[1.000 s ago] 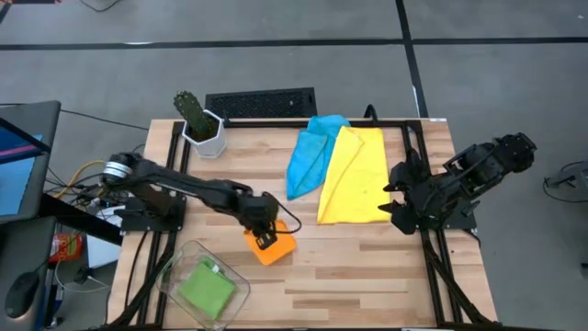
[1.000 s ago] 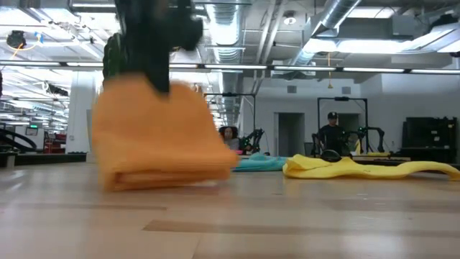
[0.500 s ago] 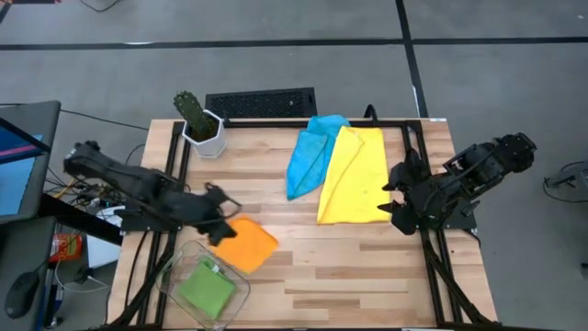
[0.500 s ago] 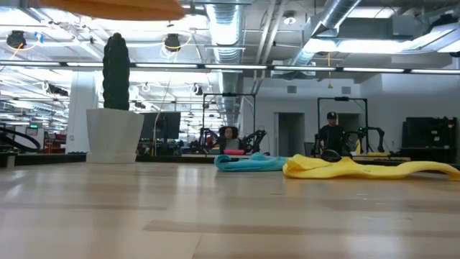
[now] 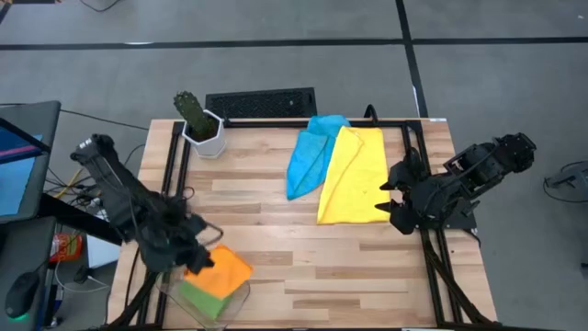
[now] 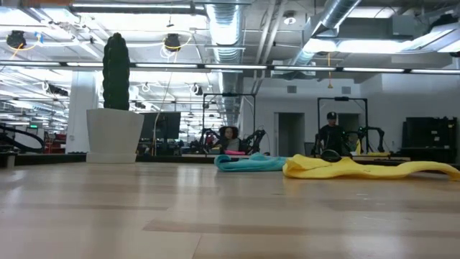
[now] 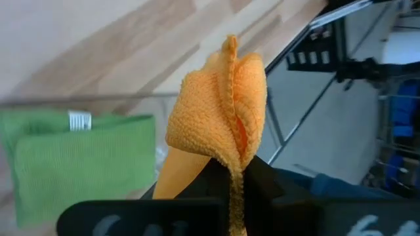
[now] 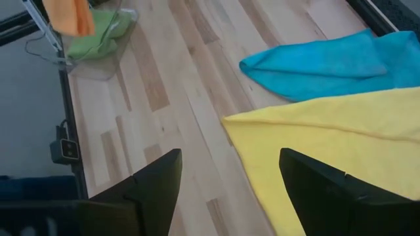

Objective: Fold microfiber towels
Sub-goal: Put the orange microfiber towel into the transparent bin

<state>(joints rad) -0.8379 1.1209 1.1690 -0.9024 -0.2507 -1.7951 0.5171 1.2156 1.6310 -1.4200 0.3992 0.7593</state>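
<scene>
My left gripper (image 5: 191, 262) is shut on the folded orange towel (image 5: 220, 272), held in the air over the clear bin (image 5: 241, 296) at the table's near left. The folded green towel (image 5: 197, 298) lies in that bin, also in the left wrist view (image 7: 79, 164). The yellow towel (image 5: 354, 175) and the light blue towel (image 5: 308, 156) lie spread on the table at the far right, the yellow one overlapping the blue one's edge. My right gripper (image 8: 226, 180) is open and empty at the table's right edge, by the yellow towel (image 8: 341, 137). My left gripper pinches the folded orange towel between its two fingers at one edge of the fold (image 7: 231, 172), several layers together. The towel is lifted clear and sticks out past the fingertips, above the green towel in the bin.
A green cactus in a white pot (image 5: 197, 124) stands at the table's far left corner, also in the low view (image 6: 115, 108). Black frame rails (image 5: 170, 165) run along both table sides. Bare wood lies in the table's middle. People stand in the room beyond the table.
My left gripper has lifted the folded orange towel off the table's near middle and carried it toward the table's left and near edge, until it hangs over the bin with the green towel. The right arm has kept still.
</scene>
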